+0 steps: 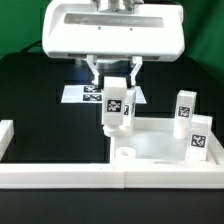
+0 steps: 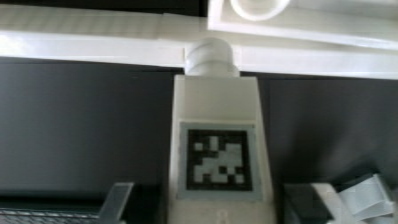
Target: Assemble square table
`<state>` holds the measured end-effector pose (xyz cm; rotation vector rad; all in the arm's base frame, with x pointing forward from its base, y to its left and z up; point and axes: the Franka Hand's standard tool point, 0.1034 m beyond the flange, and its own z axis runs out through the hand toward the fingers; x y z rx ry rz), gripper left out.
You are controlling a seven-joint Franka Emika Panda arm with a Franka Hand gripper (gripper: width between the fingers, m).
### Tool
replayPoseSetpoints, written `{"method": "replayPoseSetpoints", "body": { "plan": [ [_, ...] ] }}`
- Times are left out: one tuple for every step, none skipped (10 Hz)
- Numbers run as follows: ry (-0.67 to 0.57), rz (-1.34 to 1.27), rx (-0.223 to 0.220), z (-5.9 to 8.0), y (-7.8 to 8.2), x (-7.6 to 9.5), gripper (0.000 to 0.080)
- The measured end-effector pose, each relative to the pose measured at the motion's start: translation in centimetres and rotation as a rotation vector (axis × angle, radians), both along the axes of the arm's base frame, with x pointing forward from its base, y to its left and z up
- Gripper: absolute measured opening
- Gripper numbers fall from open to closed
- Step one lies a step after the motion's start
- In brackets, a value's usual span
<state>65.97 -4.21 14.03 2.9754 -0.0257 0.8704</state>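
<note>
My gripper is shut on a white table leg with a black-and-white tag, holding it in the air and slightly tilted. The leg hangs above the front left corner socket of the square table top, a white tray with a raised rim. In the wrist view the leg runs out from between the fingers, and its narrow tip points toward the top's rim. A round socket shows just beyond. Two more tagged legs stand on the tray at the exterior view's right.
The marker board lies on the black table behind the held leg. A long white border bar runs along the front, and another white bar stands at the exterior view's left edge.
</note>
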Motion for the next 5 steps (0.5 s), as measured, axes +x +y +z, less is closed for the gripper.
{"method": "replayPoseSetpoints", "body": {
  "plan": [
    [-0.008, -0.018, 0.003, -0.7, 0.2, -0.1, 0.0288],
    [-0.008, -0.026, 0.004, -1.7, 0.6, -0.2, 0.0288],
    [-0.001, -0.032, 0.013, -2.4, 1.0, -0.3, 0.0288],
    [-0.002, -0.036, 0.013, -3.0, 1.3, -0.4, 0.0288],
    [0.009, -0.037, 0.017, -3.8, 1.7, -0.5, 0.0288]
  ]
}}
